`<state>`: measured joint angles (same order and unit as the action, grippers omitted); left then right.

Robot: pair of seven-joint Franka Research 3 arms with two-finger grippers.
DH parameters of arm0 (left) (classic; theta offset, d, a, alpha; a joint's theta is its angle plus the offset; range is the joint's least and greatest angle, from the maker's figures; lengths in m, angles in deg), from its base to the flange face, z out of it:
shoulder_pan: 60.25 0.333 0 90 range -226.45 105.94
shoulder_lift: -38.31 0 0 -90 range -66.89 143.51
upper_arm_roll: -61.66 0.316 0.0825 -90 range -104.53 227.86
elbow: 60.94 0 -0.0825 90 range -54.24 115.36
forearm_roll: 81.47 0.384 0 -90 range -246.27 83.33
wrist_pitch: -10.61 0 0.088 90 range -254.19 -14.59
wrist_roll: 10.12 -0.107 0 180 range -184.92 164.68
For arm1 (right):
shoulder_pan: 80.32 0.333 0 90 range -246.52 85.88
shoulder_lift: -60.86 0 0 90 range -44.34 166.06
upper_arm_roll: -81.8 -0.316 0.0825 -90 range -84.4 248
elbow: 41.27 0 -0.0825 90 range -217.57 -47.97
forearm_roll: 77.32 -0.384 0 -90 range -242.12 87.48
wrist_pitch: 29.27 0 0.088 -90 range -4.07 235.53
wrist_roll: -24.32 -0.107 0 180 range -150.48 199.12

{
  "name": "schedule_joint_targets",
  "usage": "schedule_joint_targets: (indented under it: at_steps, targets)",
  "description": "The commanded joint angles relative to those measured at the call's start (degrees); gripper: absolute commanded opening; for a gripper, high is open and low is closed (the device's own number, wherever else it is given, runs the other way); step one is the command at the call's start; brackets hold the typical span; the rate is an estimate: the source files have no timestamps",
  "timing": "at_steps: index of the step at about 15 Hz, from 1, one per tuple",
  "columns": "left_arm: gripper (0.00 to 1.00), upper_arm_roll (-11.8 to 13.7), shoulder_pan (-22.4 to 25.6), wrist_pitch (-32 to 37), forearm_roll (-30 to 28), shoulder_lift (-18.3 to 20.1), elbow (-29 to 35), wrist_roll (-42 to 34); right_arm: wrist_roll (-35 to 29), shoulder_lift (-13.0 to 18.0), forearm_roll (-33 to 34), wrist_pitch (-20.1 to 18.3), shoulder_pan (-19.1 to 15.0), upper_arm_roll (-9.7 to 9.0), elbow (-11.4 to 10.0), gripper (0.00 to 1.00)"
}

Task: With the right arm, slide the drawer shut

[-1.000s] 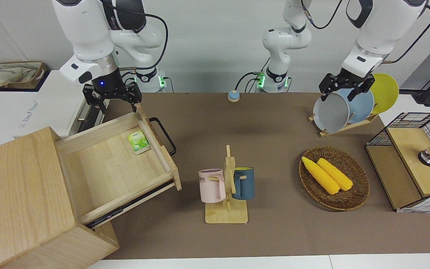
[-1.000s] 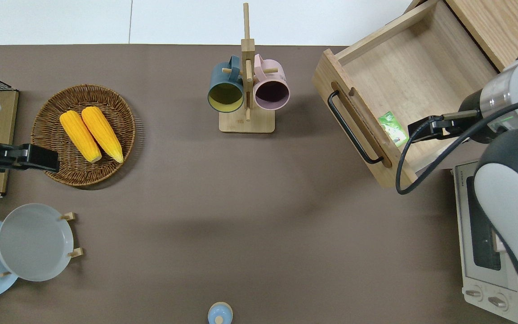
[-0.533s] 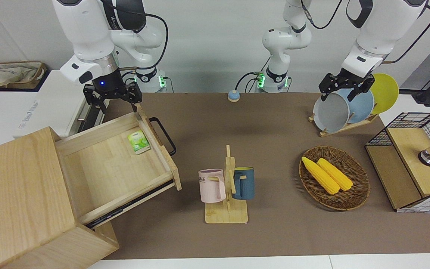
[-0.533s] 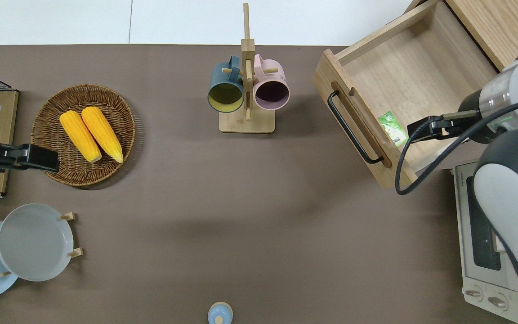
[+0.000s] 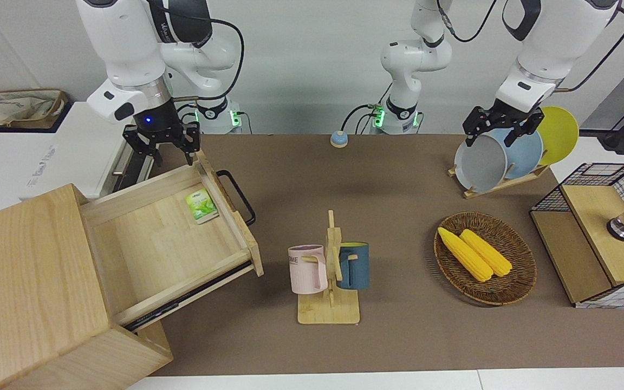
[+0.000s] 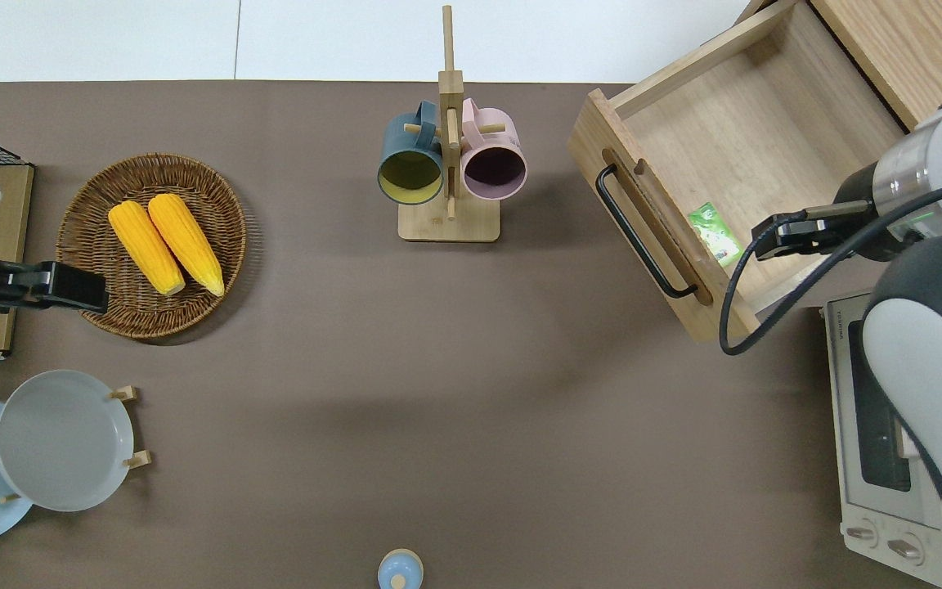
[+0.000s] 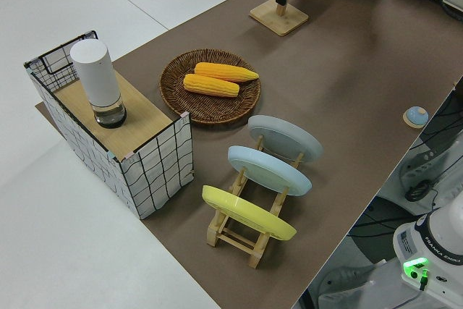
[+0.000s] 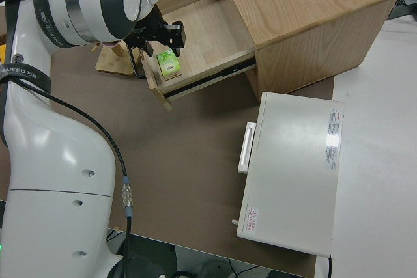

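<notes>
None of the closing travel is done: the drawer (image 5: pixel 168 238) stands pulled well out of its cabinet (image 5: pixel 25 292), at the left of the front view, a green packet (image 5: pixel 201 206) inside. Right tool (image 5: pixel 162 142), fingers apart, hangs over the drawer's upper corner, touching nothing. Remaining: contact the drawer front and push it home. Left arm parked.
</notes>
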<state>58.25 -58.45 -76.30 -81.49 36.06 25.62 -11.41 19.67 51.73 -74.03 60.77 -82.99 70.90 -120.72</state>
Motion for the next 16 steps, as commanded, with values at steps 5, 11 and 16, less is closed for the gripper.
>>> schedule_joint_targets:
  at_steps: [5, 11, 16]
  targets:
    - [0.99, -0.37, 0.22, 1.13, 0.98, -0.65, -1.49, -0.55, 1.57, 1.04, -0.57, -0.03, -0.76, -0.44, -0.97, 0.0]
    - [0.99, -0.37, 0.22, 1.13, 0.98, -0.65, -1.49, -0.55, 1.31, 1.83, -0.66, -0.91, -0.59, -0.44, -0.88, 0.0]
    - [0.99, -0.37, 0.22, 1.13, 0.98, -0.65, -1.49, -0.55, 1.05, 5.08, 0.22, -3.71, -0.59, -0.7, -0.71, 0.0]
